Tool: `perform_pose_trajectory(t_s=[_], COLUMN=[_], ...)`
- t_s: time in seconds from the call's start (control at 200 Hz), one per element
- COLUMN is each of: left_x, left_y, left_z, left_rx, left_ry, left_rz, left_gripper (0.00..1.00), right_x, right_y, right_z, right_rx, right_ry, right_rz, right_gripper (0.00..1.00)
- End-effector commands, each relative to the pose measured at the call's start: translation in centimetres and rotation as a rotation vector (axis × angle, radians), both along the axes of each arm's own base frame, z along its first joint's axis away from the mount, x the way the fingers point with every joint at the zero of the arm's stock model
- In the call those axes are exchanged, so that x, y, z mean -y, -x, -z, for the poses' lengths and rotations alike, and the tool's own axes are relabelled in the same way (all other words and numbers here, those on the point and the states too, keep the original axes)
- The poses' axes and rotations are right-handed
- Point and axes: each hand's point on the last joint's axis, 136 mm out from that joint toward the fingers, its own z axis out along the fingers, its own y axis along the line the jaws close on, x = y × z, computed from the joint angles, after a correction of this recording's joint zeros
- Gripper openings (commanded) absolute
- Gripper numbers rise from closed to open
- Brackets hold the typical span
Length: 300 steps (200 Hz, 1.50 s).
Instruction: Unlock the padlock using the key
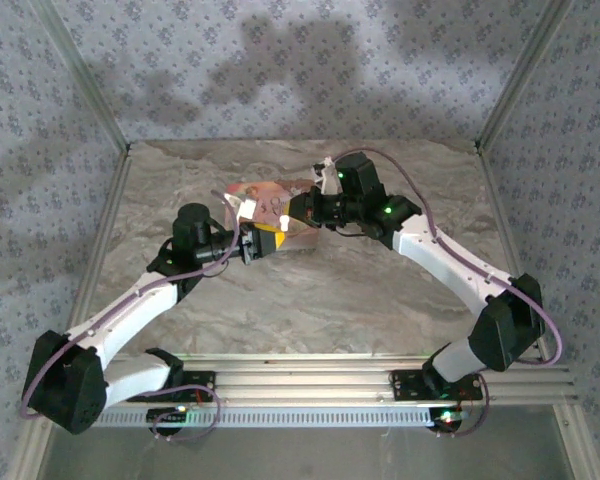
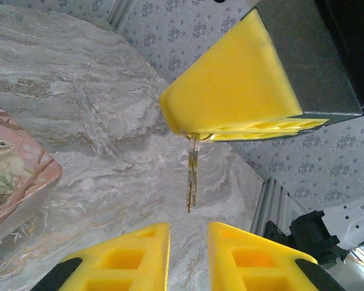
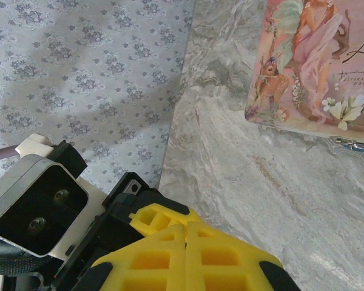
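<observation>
One key (image 2: 192, 173) hangs from right claw (image 3: 185, 231) (pinched).

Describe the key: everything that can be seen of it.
The key is a thin, pale, shiny metal sliver seen nearly edge-on, possibly two blades together. At its top, a small wire ring is pinched in the shut right gripper, the only thing touching it. It hangs almost straight down in the air over the marbled table. Its tip points toward the gap between the parted fingers of the left gripper.
</observation>
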Motion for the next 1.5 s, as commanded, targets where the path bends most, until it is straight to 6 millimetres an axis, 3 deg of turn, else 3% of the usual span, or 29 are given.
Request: perform_pose_trajectory(t_s=[0.0,0.759,0.839,1.089,1.494], left_x=[0.1,0.2,0.3,0.2,-0.6], left_y=[-0.4,-1.3,-1.3,-0.9,-0.5], left_z=[-1.9,-2.6,-2.7,-2.6,-0.3], left_rx=[0.074,0.114,0.117,0.140,0.056], left_ry=[0.012,0.014,0.014,0.007,-0.112], left_rz=[-0.009,-0.027,-0.023,-0.009,0.007], left_gripper=[0.23,0.22,0.20,0.00,0.00], right_x=[0.2,-0.1,-0.2,-0.1,1.4], right_y=[0.5,0.6,0.6,0.5,0.0], right_z=[-1.0,-0.8,-0.8,-0.4,1.5], right_rx=[0.009,0.001,-0.002,-0.008,-0.023], right_ry=[-0.032,-0.040,-0.039,-0.032,0.003], right_rz=[-0.008,-0.017,-0.018,-0.015,0.004], right_gripper=[0.00,0.00,0.00,0.00,0.00])
